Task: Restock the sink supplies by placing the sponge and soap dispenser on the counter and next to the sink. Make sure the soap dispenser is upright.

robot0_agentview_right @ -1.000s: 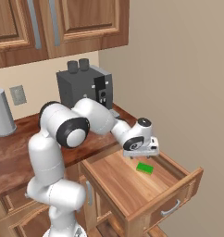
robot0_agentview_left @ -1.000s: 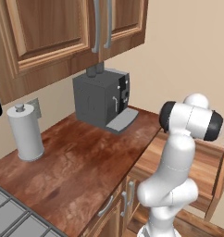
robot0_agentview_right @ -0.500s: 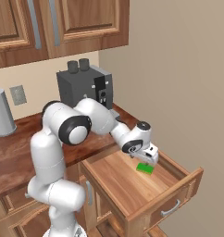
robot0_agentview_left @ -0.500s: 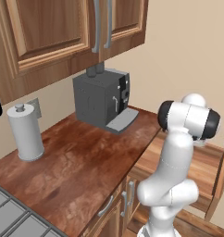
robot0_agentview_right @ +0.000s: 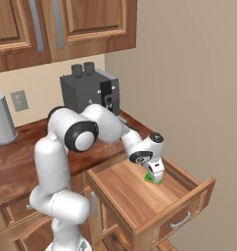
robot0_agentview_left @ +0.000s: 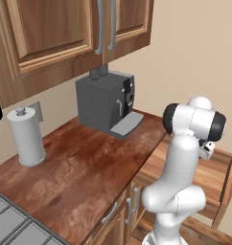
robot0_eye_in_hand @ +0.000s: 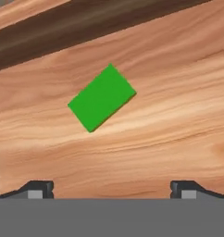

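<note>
Even, soft rendered light; faint shadows, slightly blurry, no glare.

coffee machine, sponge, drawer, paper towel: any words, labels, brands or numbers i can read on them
None: no readable text on anything.
Coffee machine: dark front panel, no legible label.
Sponge: plain green.
Drawer: bare wood.
Paper towel: blank.

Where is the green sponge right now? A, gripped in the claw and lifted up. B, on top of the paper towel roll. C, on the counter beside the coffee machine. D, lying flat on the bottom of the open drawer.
D: the sponge lies flat on the wooden floor of the open drawer, with the open claw right above it and not gripping it.
</note>
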